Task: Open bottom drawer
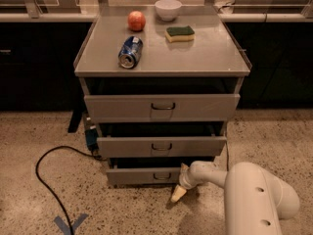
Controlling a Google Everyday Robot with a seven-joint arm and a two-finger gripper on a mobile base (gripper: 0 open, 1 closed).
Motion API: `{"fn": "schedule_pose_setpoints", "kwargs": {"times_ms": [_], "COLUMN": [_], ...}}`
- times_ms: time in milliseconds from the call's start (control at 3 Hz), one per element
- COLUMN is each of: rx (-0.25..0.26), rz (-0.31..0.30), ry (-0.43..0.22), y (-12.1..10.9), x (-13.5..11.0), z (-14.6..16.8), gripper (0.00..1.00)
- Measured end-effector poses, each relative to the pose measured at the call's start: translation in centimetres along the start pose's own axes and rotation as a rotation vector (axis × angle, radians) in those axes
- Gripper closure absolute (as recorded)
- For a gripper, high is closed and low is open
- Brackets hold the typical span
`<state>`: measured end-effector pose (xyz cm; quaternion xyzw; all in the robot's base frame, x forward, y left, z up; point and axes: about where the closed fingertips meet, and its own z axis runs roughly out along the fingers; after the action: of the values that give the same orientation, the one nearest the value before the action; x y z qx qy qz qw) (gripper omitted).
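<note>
The bottom drawer (pixel 142 176) is the lowest, narrowest grey front of three in the grey metal cabinet, with a small dark loop handle (pixel 162 176) at its centre. It stands a little way out, with a dark gap above it. My gripper (pixel 179 190) is at the end of the white arm (pixel 254 199), low over the floor, just right of the handle and in front of the drawer's right end. Its cream fingertips point down toward the floor.
Mid-sized drawer (pixel 161 146) and tallest drawer (pixel 162 106) sit above. On the cabinet top (pixel 205 53) lie a blue can (pixel 130 52), a red apple (pixel 137 20), a white bowl (pixel 168 9) and a sponge (pixel 179 33). A black cable (pixel 44 180) loops on the floor at left.
</note>
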<state>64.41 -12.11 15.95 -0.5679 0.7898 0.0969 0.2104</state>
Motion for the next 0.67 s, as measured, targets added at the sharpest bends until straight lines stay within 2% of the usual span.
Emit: {"fn": "schedule_pose_setpoints", "kwargs": {"times_ms": [333, 667], "rx": [-0.001, -0.032], "rz": [0.000, 0.014], "ry": [0.000, 0.006], "y": [0.0, 1.6], "x": [-0.2, 0.0], "z": [-0.3, -0.8], "gripper": [0.00, 0.00]}}
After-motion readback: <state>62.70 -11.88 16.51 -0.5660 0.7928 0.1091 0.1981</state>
